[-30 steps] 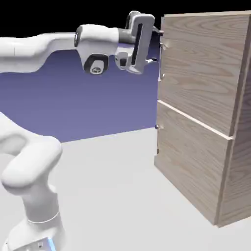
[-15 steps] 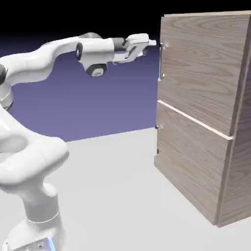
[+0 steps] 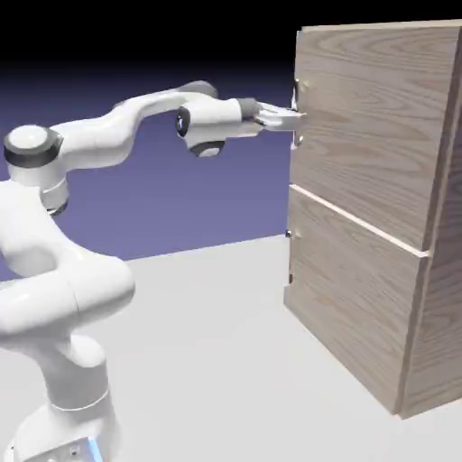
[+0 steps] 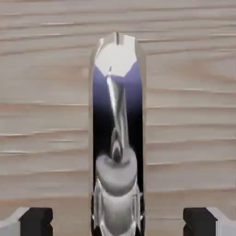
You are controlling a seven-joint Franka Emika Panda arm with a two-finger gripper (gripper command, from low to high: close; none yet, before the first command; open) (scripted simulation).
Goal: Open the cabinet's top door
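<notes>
Blue-violet backdrop [image 3: 180, 207], black toward the top, stands behind a pale surface [image 3: 207, 361]. In the exterior view, the robot's white arm [image 3: 95, 140] reaches toward the exterior view's right, its tool [image 3: 294, 119] at the silver handle [image 3: 296, 90] of the top door [image 3: 379, 126]. That wood-grain door is the upper panel of the cabinet [image 3: 433, 347], above a pale seam [image 3: 356, 217], and it is closed. Marks on the robot's base [image 3: 68, 442] are too small to read. In the hand view, the shiny handle runs upright between the spread fingertips [image 4: 38, 221], wood showing on either side; the tool is released, gripping nothing.
</notes>
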